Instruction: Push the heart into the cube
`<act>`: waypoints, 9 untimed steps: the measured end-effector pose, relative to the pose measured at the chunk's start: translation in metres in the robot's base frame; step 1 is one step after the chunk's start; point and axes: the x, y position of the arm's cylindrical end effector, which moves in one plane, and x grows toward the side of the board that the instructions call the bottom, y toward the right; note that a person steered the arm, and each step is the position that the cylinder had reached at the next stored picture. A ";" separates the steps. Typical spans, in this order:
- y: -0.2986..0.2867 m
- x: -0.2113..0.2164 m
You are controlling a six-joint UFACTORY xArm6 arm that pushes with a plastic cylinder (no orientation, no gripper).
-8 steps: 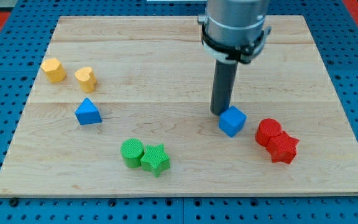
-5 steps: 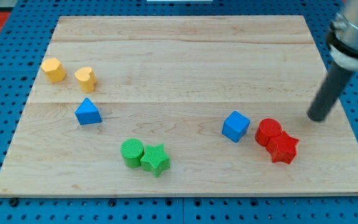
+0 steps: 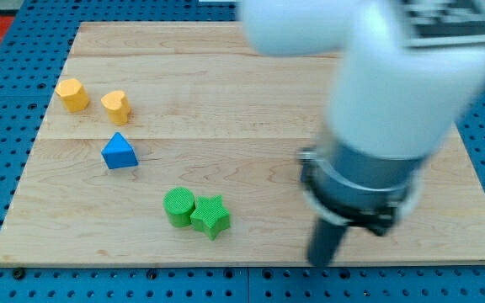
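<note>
A yellow heart [image 3: 116,106] lies at the view's upper left, next to a yellow hexagonal block [image 3: 72,94]. The blue cube does not show; the blurred arm covers the spot at the view's right where it stood. My tip [image 3: 322,262] is near the board's bottom edge, right of centre, far from the heart.
A blue triangular block [image 3: 119,152] lies below the heart. A green cylinder [image 3: 178,206] touches a green star [image 3: 210,216] at bottom centre. The wooden board [image 3: 226,101] rests on a blue pegboard. The arm hides the board's right part.
The arm swung from the board's right edge down to its bottom edge, closer to the camera. It now hides the blue cube and the two red blocks. No block visibly moved.
</note>
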 end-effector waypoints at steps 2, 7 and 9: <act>-0.229 -0.014; -0.354 -0.139; -0.313 -0.213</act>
